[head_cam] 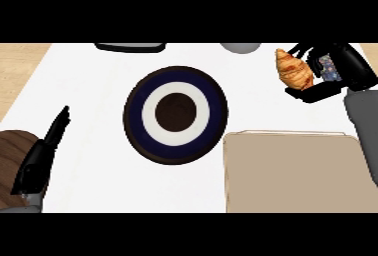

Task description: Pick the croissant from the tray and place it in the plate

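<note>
From above, looking down at the white counter [96, 100], I saw the croissant [293, 69] up in the upper right of the frame. It was not on the tray [295, 175] any more. The tray was the flat tan one in the lower right, and nothing lay on it. The robot's right hand [328, 75] was up there with the croissant, and its black fingers and thumb were curled round it, so the hand had hold of it. The croissant stuck out to the left of the hand. The plate [176, 114] sat in the middle of the frame, dark at the rim, then blue, then white, with a dark spot in the center. It was well apart from the croissant, down and to the left of it. The left hand [43, 150] was at the lower left edge with its fingers straight, resting and holding nothing. I think the picking-up step was done and the carrying step was the one going on. Next, I think the right hand would need to bring the croissant over the middle of the plate, go down low, and then open its fingers to let it rest there.
</note>
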Tool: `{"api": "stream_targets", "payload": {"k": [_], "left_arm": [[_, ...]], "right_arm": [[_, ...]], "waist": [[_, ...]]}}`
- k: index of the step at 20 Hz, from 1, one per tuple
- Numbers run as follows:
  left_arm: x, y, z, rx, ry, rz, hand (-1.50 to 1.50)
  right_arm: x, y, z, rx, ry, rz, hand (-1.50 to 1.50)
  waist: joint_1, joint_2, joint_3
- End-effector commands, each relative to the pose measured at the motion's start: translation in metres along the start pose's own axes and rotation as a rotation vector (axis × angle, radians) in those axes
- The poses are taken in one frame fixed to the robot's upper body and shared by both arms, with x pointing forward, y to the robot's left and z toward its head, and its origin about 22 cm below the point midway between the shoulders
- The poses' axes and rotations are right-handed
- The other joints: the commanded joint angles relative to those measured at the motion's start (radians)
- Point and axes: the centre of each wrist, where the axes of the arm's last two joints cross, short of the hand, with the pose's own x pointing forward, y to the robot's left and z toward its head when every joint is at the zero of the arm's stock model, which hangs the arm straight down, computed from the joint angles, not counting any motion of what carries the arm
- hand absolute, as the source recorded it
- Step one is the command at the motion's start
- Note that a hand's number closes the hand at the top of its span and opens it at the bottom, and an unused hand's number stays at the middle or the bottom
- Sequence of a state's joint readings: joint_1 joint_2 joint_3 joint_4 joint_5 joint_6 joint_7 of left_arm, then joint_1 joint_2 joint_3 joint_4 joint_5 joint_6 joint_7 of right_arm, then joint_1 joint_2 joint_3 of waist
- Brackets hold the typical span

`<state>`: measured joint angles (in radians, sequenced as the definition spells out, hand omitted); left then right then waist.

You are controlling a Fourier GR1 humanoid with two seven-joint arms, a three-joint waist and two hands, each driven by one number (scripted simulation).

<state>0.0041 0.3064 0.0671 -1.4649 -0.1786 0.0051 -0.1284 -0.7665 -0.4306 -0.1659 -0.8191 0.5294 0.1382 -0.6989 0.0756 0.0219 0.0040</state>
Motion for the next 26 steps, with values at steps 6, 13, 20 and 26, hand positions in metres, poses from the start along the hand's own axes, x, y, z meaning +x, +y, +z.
{"api": "stream_targets", "payload": {"k": [6,13,20,26], "left_arm": [[-0.021,0.000,0.014,0.034,0.053,0.006,0.00],[-0.020,-0.010,0.025,0.049,0.037,-0.014,0.00],[-0.008,0.004,0.012,0.044,0.047,-0.022,0.00],[-0.008,0.013,0.017,0.031,0.037,-0.020,0.00]], "right_arm": [[0.036,0.035,-0.073,0.102,-0.219,-0.183,1.50],[0.088,0.070,-0.121,0.159,-0.213,-0.264,1.50],[0.133,0.136,-0.144,0.313,-0.156,-0.229,1.50],[0.144,0.170,-0.143,0.390,-0.129,-0.195,1.50]], "waist": [[-0.055,-0.019,-0.004],[-0.062,-0.022,-0.004],[-0.061,-0.019,-0.004],[-0.045,-0.017,-0.004]]}}
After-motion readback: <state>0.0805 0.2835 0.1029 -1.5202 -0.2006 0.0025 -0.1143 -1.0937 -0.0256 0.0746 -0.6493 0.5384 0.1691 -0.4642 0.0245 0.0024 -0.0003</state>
